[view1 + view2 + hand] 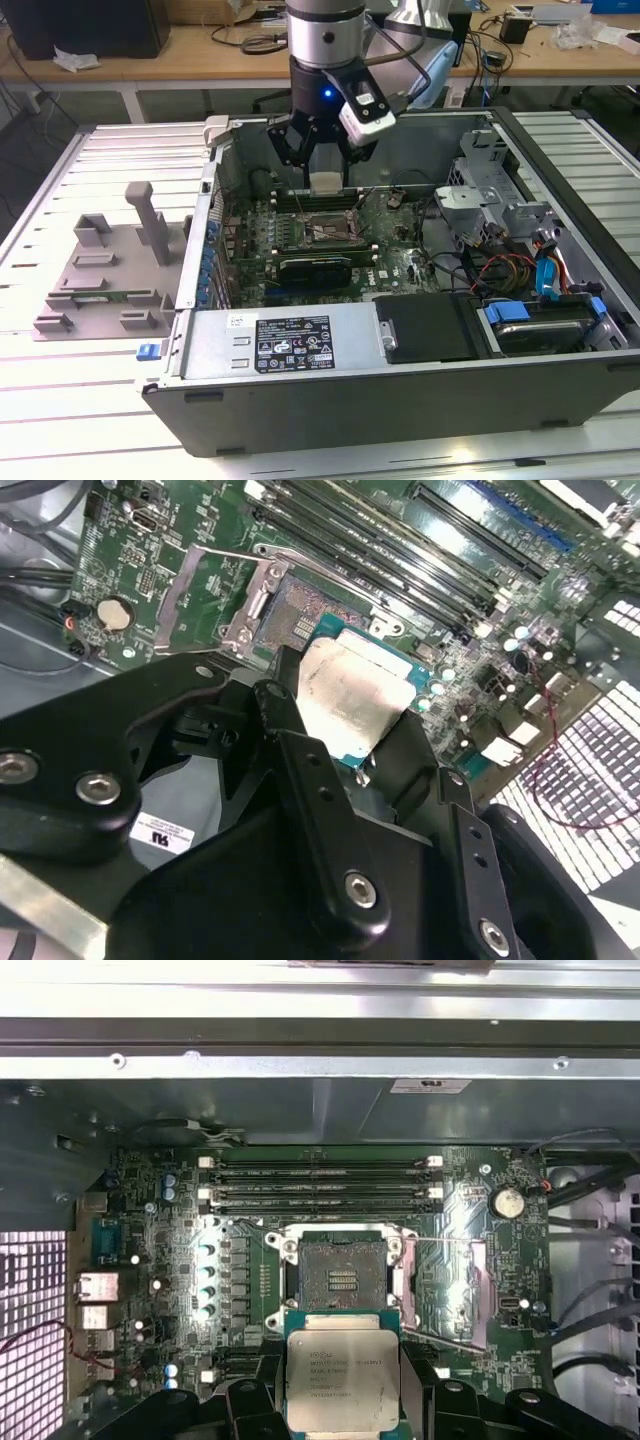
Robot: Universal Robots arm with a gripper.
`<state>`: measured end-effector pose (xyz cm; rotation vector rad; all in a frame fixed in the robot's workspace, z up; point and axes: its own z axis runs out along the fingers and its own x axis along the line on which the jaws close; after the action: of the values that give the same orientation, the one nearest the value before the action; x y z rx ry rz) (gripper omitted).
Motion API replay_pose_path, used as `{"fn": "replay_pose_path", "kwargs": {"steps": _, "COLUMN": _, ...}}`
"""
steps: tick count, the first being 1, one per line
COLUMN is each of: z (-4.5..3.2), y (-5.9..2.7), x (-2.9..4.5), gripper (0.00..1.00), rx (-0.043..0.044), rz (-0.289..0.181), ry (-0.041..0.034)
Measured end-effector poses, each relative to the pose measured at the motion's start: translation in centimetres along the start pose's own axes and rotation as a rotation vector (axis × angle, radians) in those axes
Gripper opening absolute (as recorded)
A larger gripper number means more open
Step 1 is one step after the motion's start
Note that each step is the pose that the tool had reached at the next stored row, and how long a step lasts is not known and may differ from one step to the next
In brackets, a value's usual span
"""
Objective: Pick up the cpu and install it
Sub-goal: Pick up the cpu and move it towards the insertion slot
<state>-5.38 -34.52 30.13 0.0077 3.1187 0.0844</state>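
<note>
exterior view shows my end effector (325, 180) gripping the cpu (326, 186) inside the computer case (400, 405); in the first wrist view it hangs, i think, just beside the empty socket (343, 1273).

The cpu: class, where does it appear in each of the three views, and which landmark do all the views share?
Exterior view: cpu held by the gripper, close to the socket.
Second wrist view: cpu between the black fingers, in front of the socket.
First wrist view: cpu beside the socket.
Shared landmark: the open socket.
</note>
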Motion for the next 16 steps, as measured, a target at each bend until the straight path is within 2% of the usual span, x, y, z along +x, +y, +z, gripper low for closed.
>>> {"fn": "replay_pose_path", "kwargs": {"steps": 7, "z": 1.67, "y": 0.32, "x": 0.04, "gripper": 0.54, "rx": -0.0001, "rz": 0.0, "ry": -0.0001}}
{"fn": "replay_pose_path", "kwargs": {"steps": 10, "z": 2.72, "y": 0.58, "x": 0.12, "gripper": 0.54, "rx": -0.0001, "rz": 0.0, "ry": -0.0001}}
{"fn": "replay_pose_path", "kwargs": {"steps": 12, "z": 3.14, "y": 0.61, "x": 0.15, "gripper": 0.54, "rx": -0.0002, "rz": 0.0, "ry": -0.0001}}
{"fn": "replay_pose_path", "kwargs": {"steps": 16, "z": 3.4, "y": 0.69, "x": 0.17, "gripper": 0.54, "rx": -0.0003, "rz": 0.0, "ry": -0.0002}}
